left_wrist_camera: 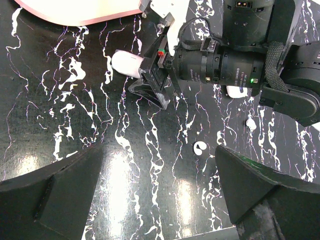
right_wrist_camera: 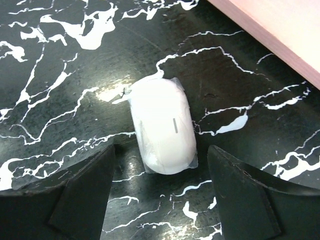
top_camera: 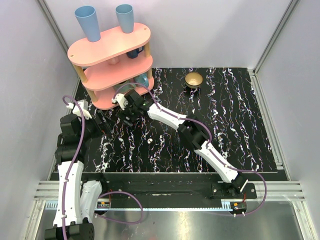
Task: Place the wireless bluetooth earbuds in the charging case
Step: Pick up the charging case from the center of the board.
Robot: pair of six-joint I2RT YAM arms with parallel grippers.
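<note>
The charging case [right_wrist_camera: 162, 127], a white glossy oval with its lid down, lies flat on the black marbled table. My right gripper [right_wrist_camera: 161, 155] is open, its fingers astride the case's near end with gaps on both sides. In the left wrist view the case [left_wrist_camera: 124, 64] peeks out from behind the right gripper [left_wrist_camera: 150, 87]. One white earbud [left_wrist_camera: 200, 148] lies loose on the table, and it shows only as a tiny white speck in the top view. A second earbud [left_wrist_camera: 251, 123] rests further right. My left gripper [left_wrist_camera: 160, 195] hangs open over bare table, holding nothing.
A pink three-tier shelf [top_camera: 112, 65] stands just beyond the case, with two blue cups [top_camera: 89, 22] on top; the shelf's base edge [right_wrist_camera: 280, 30] runs close to the right gripper. A gold bowl [top_camera: 194, 79] sits at the back of the table. The right arm [top_camera: 200, 140] crosses the middle.
</note>
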